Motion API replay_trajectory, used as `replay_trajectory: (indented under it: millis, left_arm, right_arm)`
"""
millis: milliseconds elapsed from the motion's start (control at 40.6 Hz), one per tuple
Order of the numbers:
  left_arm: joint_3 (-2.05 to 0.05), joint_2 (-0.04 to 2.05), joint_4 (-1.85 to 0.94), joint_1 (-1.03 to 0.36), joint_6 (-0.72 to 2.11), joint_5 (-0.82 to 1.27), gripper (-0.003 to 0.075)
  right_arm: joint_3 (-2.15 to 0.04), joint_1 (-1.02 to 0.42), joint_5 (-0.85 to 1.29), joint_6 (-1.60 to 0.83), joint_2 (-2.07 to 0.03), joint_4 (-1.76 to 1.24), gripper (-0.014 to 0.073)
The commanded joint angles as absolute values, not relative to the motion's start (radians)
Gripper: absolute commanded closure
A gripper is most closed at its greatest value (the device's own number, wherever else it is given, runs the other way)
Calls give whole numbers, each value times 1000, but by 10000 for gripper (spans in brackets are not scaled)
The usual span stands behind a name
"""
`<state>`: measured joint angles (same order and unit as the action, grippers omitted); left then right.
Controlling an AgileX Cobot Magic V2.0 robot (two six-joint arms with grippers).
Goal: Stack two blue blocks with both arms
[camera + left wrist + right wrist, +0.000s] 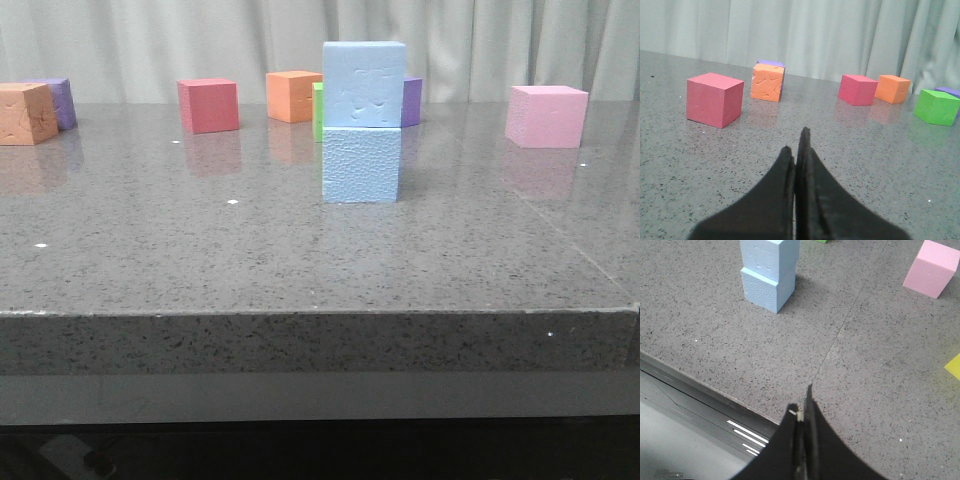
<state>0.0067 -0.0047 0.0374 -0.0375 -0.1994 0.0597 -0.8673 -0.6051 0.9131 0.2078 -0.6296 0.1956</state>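
Note:
Two pale blue blocks stand one on the other at the table's middle: the upper blue block [364, 84] rests on the lower blue block [361, 164], turned slightly. The right wrist view shows the same stack, upper block [769, 255] over lower block [767, 287]. My right gripper [802, 405] is shut and empty, above the table's front edge, well away from the stack. My left gripper [796, 145] is shut and empty over bare table; its view does not hold the blue blocks. Neither gripper appears in the front view.
Other cubes stand along the back: an orange one [26, 113] with a purple one [60, 101] at far left, red [208, 105], orange [293, 96], green [318, 112] and purple [411, 100] behind the stack, pink [546, 116] at right. A yellow corner [954, 366] shows.

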Motion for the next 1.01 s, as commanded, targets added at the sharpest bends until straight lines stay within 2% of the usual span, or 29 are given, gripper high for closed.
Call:
replay_trajectory:
  millis: [0,271,985]
  left_arm:
    - [10,-23,48,-36,-204,-15,741]
    - [10,-25,-17,-36,-51,-32,741]
    - [10,-25,-21,-36,-51,-41,741]
  right_arm:
    - [-889,-599,854,207,-629,209,662]
    - [-889,-599,854,207,-629,209,662]
    - [-889,-599,854,207,-629,209,662]
